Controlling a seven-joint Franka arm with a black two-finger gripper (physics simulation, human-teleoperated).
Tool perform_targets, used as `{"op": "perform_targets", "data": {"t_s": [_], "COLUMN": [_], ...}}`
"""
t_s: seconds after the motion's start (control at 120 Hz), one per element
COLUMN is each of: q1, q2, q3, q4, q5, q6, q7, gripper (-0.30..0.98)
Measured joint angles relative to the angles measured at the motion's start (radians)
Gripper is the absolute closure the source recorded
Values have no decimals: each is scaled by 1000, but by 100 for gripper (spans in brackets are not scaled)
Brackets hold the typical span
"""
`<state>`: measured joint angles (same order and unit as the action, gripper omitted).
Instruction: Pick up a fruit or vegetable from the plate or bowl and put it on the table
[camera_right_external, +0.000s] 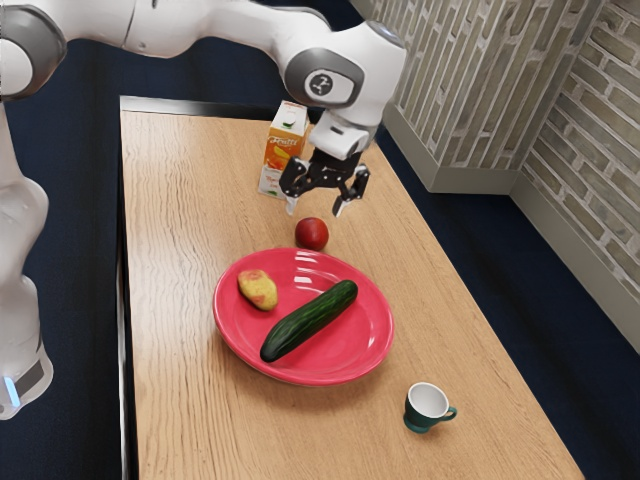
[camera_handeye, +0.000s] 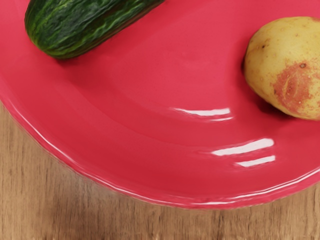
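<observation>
Exterior view: the potato and, right of it, the cucumber lie on the plate; the hand, empty and spread wide, should centre over one, descend inside the rim and pinch its narrower width. The carton and red fruit crowd a low retreat; the mug stands apart on the desk.

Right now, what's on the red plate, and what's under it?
On the plate: a cucumber and a yellow, red-patched potato-like item, lying apart. Directly under: covered by the plate, can't tell. Wood tabletop shows around it.
</observation>
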<state>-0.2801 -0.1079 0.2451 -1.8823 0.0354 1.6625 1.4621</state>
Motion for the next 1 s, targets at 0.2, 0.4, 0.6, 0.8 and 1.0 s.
{"op": "perform_targets", "data": {"t_s": [0.2, 0.4, 0.6, 0.8, 1.0], "q1": [-66, -165, -169, -191, -259], "q2": [-10, -62, -77, -83, -141], "q3": [27, 28, 28, 24, 27], "q4": [-25, -100, -200, -219, -263], "q5": [36, 44, 46, 46, 49], "q6": [29, 40, 76, 105, 115], "q7": [-64, -131, -185, -230, -280], "gripper": [0, 0, 0, 0, 0]}}
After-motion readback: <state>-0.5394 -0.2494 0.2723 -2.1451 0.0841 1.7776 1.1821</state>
